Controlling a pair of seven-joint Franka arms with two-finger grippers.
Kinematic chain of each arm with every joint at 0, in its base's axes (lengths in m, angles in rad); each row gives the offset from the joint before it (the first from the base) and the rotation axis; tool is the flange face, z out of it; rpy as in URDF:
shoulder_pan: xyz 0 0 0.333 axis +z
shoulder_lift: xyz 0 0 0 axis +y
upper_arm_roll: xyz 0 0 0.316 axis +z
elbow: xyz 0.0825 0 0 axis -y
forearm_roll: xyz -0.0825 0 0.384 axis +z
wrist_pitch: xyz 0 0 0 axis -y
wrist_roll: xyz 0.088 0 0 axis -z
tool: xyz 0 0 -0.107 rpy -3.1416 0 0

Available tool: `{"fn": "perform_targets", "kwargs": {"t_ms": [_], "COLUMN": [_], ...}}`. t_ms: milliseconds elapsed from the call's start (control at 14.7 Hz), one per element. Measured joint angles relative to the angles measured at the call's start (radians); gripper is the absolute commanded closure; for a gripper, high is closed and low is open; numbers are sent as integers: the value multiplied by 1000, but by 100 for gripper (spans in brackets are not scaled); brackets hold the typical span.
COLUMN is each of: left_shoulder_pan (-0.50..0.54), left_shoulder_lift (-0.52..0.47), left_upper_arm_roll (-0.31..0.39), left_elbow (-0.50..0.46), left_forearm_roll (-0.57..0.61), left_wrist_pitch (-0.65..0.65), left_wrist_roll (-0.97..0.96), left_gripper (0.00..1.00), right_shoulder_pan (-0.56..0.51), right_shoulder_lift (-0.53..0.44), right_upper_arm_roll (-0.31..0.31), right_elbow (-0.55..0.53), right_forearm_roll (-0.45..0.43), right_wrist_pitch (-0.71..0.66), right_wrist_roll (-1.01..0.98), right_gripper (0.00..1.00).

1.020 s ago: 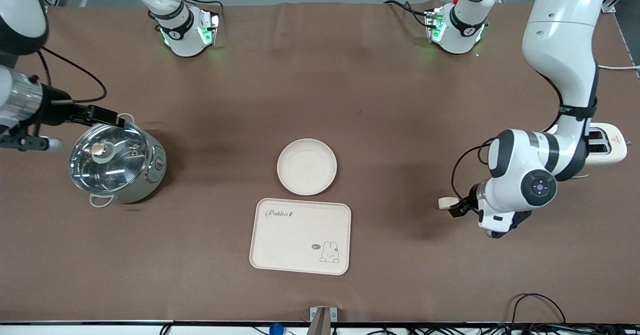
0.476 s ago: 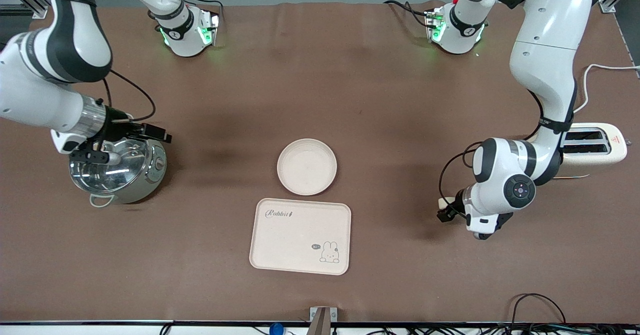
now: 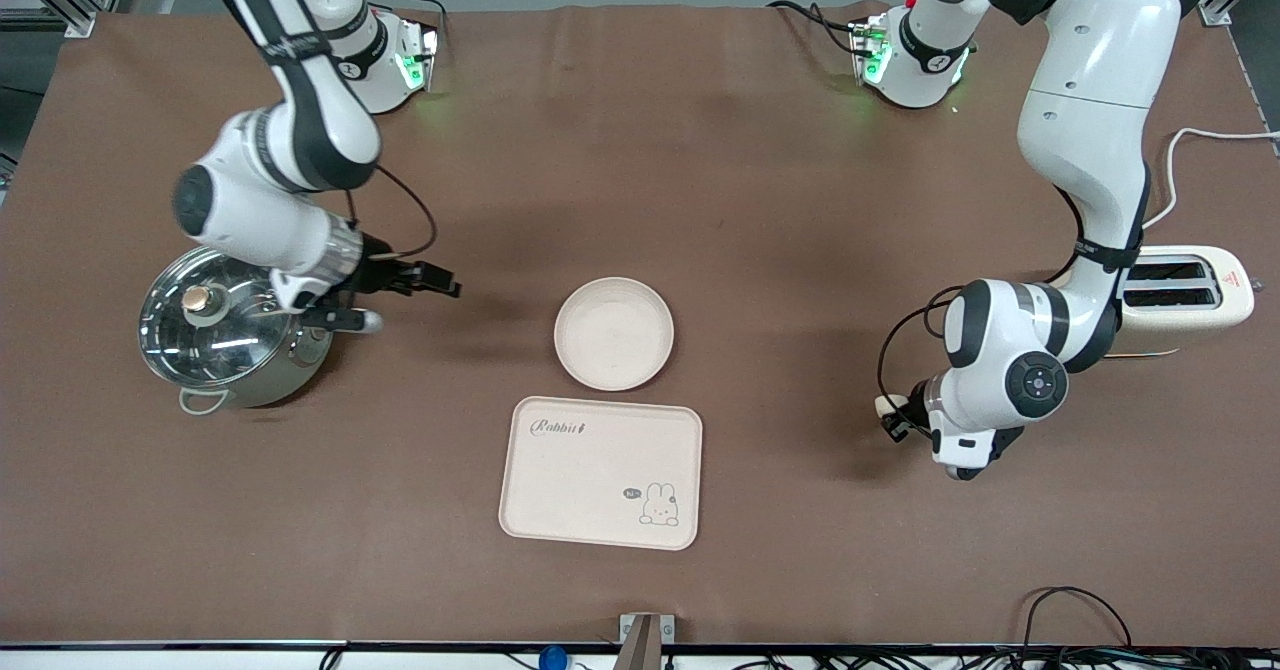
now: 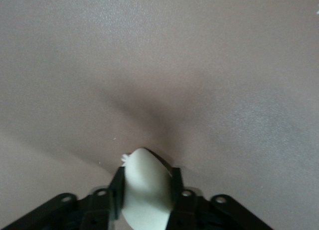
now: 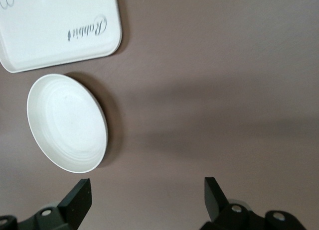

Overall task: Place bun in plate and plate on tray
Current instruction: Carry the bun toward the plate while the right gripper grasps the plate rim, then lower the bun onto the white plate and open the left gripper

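The small cream-white bun (image 4: 145, 182) sits between the fingers of my left gripper (image 4: 147, 174), which is shut on it. In the front view the bun (image 3: 884, 405) and left gripper (image 3: 895, 418) are low at the table near the left arm's end; I cannot tell whether the bun touches the cloth. The round cream plate (image 3: 613, 334) lies empty mid-table, and also shows in the right wrist view (image 5: 67, 123). The Rabbit tray (image 3: 600, 472) lies just nearer the camera than the plate, also in the right wrist view (image 5: 55, 31). My right gripper (image 3: 443, 288) is open and empty over the table between pot and plate, fingers wide apart (image 5: 147, 190).
A steel pot with a glass lid (image 3: 225, 330) stands at the right arm's end, under the right wrist. A cream toaster (image 3: 1195, 290) with its white cable (image 3: 1200, 135) stands at the left arm's end, beside the left arm.
The right arm has swung from the pot's outer side across the pot toward the plate. The left gripper with the bun has shifted slightly toward the plate.
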Motion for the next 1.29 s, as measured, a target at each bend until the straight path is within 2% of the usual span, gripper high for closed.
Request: {"fn": "perform_targets", "kwargs": {"t_ms": [204, 476, 612, 816, 1020, 1224, 1293], "left_shoulder_pan": [-6, -29, -73, -223, -329, -387, -403], "left_shoulder_lift": [-5, -22, -25, -21, 12, 73, 92], "left_upper_arm_roll": [-44, -173, -230, -237, -232, -230, -229], "left_elbow": [10, 31, 50, 87, 104, 108, 110], "left_forearm_roll": [-1, -1, -1, -1, -1, -1, -1], "left_wrist_pitch": [1, 2, 2, 14, 95, 231, 257], "left_wrist_roll": [-66, -249, -366, -507, -583, -640, -652], "left_gripper": [73, 73, 72, 70, 68, 58, 49], "right_shoulder_pan": [90, 134, 158, 195, 206, 213, 218], "right_shoulder_lift": [76, 159, 186, 220, 250, 283, 296], "right_upper_arm_roll": [0, -1, -1, -2, -2, -3, -3], "right_elbow": [-2, 40, 65, 83, 107, 133, 142], "right_forearm_roll": [59, 120, 128, 130, 130, 130, 130], "right_wrist_pitch": [113, 155, 176, 217, 227, 241, 253], "right_wrist_roll": [2, 19, 43, 59, 62, 62, 62], "right_gripper": [0, 3, 8, 17, 23, 39, 44]}}
